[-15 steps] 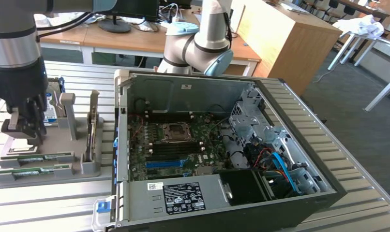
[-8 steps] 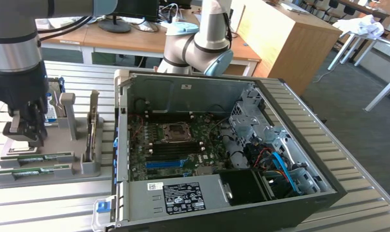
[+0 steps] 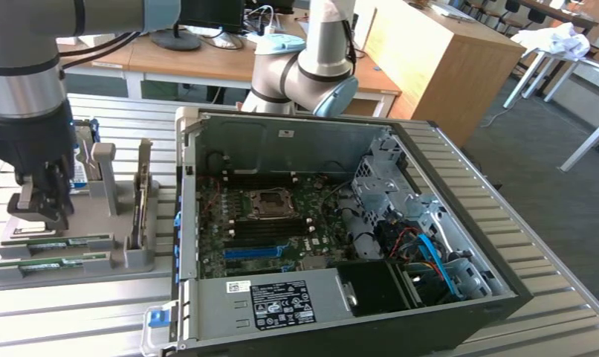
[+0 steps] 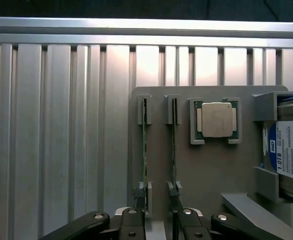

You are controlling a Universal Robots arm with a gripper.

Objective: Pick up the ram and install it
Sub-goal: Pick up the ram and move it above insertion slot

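Ram (image 4: 144, 145) sits unpicked beside its twin (image 4: 174, 140) in the grey holder (image 4: 211, 170), just beyond the gripper's (image 4: 159, 227) partly spread, empty fingers (image 4: 136, 225); fitting it to the motherboard (image 3: 264, 238) is not yet done.

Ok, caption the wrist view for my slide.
Open claw above two RAM sticks standing on edge in a grey holder, beside a CPU chip and hard drive.

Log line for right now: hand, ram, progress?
hand: open, empty, above holder | ram sticks: both on edge in holder | PC case: open | pick: not yet done
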